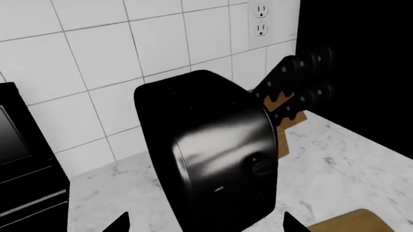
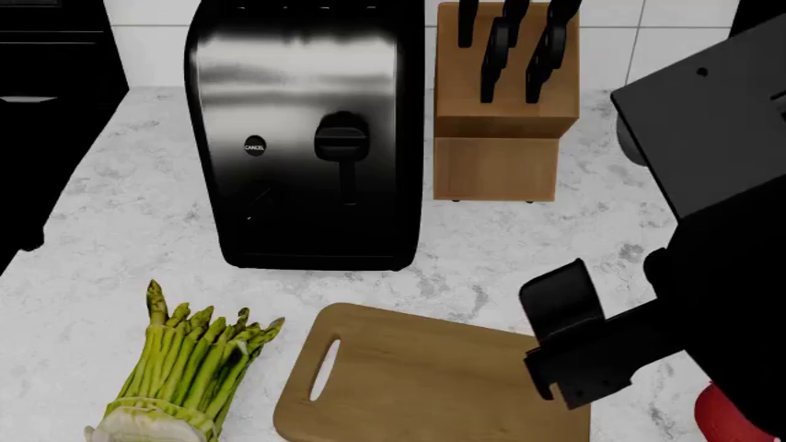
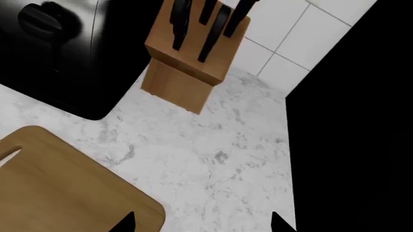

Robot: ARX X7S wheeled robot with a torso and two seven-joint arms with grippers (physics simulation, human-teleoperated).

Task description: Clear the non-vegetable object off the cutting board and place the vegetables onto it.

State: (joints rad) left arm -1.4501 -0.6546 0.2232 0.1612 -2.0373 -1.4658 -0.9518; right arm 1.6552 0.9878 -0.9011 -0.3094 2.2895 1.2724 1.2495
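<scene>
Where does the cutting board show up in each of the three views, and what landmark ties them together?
Head view: the cutting board lies at the bottom centre, nothing on it, handle slot toward the asparagus.
Left wrist view: only a rounded corner shows at the lower right edge.
Right wrist view: it fills the lower left, bare.
Shared landmark: the knife block, seen beside the toaster in all three views.

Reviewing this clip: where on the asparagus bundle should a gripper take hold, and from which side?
Probably the asparagus bundle is best gripped mid-length, where the spears are packed tight, coming from above with the fingers closing across the stalks. It lies flat on the counter, tips toward the toaster and whitish base toward the robot, just left of the cutting board.
</scene>
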